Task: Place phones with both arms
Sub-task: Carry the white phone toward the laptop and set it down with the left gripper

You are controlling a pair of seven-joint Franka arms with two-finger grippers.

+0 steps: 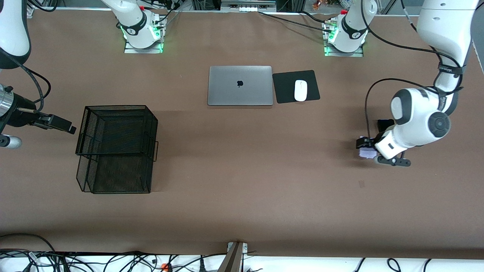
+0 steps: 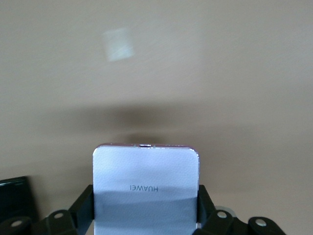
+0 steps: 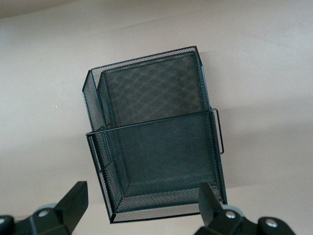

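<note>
Close up, the left claw (image 2: 145, 215) is clamped on the white-lavender phone (image 2: 145, 183), its fingers (image 2: 82, 205) pressing the two side edges, the phone's long axis pointing straight out from the claw. It hangs low over the tabletop (image 1: 242, 181) near the left arm's end, with a black phone (image 1: 385, 124) lying just beside it. Well apart, at the right arm's end, the right claw (image 1: 60, 124) waits with fingers apart beside the mesh basket (image 1: 113, 151), the likelier receiver.

High front camera; 2 close wrist cameras.
</note>
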